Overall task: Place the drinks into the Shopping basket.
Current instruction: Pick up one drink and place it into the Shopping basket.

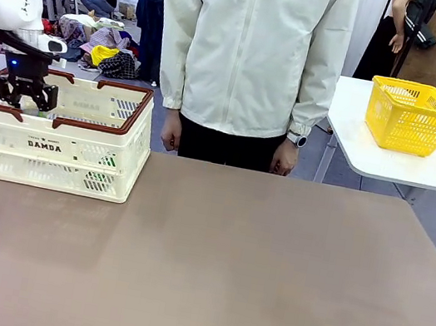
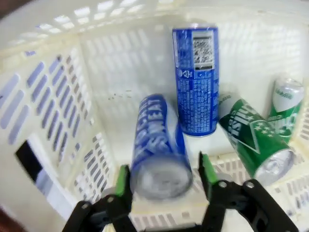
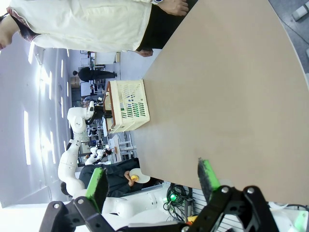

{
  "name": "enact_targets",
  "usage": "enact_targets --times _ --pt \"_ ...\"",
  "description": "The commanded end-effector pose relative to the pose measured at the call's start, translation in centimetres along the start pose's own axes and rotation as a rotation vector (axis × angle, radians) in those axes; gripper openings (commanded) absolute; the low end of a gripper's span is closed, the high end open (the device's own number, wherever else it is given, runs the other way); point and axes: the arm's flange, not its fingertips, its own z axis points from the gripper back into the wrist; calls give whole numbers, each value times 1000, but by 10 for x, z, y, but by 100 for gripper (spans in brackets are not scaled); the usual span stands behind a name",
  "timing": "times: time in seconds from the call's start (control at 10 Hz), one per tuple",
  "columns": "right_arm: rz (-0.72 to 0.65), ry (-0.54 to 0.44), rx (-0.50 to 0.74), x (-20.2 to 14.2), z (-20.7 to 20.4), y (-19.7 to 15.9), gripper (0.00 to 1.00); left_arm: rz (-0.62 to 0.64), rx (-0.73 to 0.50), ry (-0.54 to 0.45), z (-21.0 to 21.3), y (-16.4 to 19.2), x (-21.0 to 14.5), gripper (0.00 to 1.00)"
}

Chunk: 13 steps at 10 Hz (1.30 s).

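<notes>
While a person (image 1: 250,50) stood at the far side of the brown counter (image 1: 207,271), the left claw (image 1: 23,102) reached down into the Shopping basket (image 1: 51,152).

On a separate white side table sat a yellow basket (image 1: 413,116). Inside the cream basket lay two blue cans (image 2: 195,79) and two green cans (image 2: 253,140). The left claw's (image 2: 164,176) green pads stood apart on either side of the nearer blue can (image 2: 157,150), not pressing it. The right claw (image 3: 152,181) hung open above the bare counter, holding nothing.
</notes>
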Motion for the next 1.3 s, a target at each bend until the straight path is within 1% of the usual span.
enact_targets --times 0.0,0.3,0.4,0.5,0.6,0.7,0.8,0.9,1.0,1.1,1.2 --pt "18 -1 8 0 1 0 100 1 18 10 8 0 5 100" --pt "18 -1 8 0 1 0 100 -3 10 -10 15 0 1 100" --pt "18 -1 8 0 1 0 100 -14 -5 -27 25 2 -5 100" --pt "18 -1 8 0 1 0 100 -34 -31 -54 44 3 -11 100" --pt "18 -1 8 0 1 0 100 -71 -79 -87 75 6 -20 100" --pt "18 -1 8 0 1 0 100 -88 -130 -140 115 9 -35 100" --pt "18 -1 8 0 1 0 100 -120 -211 -118 160 8 -61 100" --pt "18 -1 8 0 1 0 100 -134 -337 -38 186 3 -85 100" --pt "18 -1 8 0 1 0 100 -242 -479 -85 203 2 -110 100" --pt "18 -1 8 0 1 0 100 -365 -640 -30 204 2 -144 100" --pt "18 -1 8 0 1 0 100 -441 -740 -104 194 7 -182 100"
